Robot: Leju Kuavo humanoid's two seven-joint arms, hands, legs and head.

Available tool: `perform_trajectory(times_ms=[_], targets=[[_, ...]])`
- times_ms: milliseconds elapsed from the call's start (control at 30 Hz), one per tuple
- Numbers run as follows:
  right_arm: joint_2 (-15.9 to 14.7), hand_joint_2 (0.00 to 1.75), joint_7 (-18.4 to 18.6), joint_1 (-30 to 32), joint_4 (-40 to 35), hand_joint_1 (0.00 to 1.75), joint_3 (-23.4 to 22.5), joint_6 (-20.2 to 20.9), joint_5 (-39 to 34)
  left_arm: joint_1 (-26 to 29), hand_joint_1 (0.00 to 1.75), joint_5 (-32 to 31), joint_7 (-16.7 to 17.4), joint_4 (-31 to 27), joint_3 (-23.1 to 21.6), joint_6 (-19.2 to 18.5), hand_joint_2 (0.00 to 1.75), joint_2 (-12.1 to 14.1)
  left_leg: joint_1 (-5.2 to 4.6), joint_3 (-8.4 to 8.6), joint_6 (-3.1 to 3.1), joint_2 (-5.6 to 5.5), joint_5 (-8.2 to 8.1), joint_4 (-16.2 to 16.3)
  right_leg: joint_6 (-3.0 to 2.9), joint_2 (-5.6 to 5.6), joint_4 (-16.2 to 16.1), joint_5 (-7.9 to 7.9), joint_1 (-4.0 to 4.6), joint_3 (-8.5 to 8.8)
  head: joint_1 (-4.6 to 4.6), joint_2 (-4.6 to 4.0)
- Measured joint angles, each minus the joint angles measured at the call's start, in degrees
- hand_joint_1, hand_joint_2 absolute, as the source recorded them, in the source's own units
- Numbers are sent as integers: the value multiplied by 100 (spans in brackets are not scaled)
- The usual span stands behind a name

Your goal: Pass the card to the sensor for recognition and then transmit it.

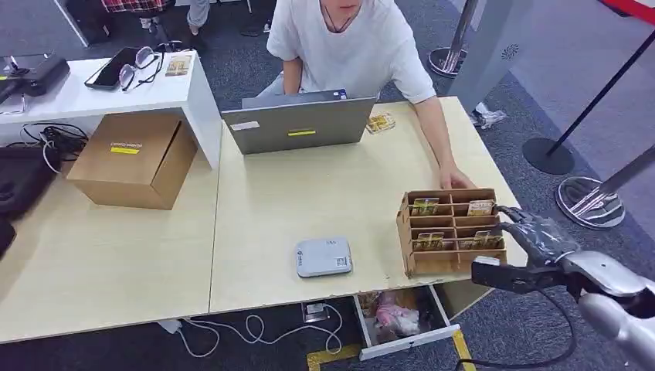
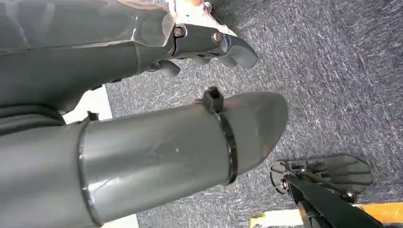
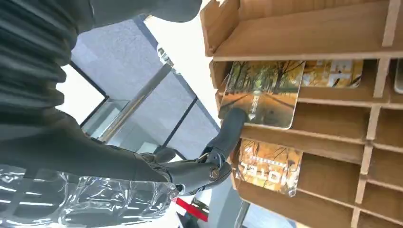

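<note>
Right hand: at the right end of the rack, fingers spread and reaching toward its right-hand slots; in the right wrist view one dark fingertip touches the lower corner of a card, and nothing is held
Left hand: hangs over grey carpet, fingers open with nothing in them
Card: an autumn-trees picture, standing in a slot at the rack's edge; a second card with printed letters sits further along the same column
Rack: brown, many slots, standing near the table's right front edge, several slots holding cards
Sensor: small grey box on the table, left of the rack, well apart from the right hand
Person: seated behind an open laptop, one hand resting on the table just behind the rack
Box: cardboard, at the table's left
</note>
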Motion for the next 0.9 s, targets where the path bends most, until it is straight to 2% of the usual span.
perform_trajectory(times_ms=[433,900], targets=[[0,175,-11,33,-66,28,-96,11,31,-2,0,-17,0,0,0,-13,0,2,0,-1,0,0,0,0,0,0,0,0,-1,1,0,0],[0,175,-116,-202,-74,33,-127,116,98,-5,0,-70,0,0,0,-15,0,2,0,-1,0,1,0,0,0,0,1,0,0,0,2,0]])
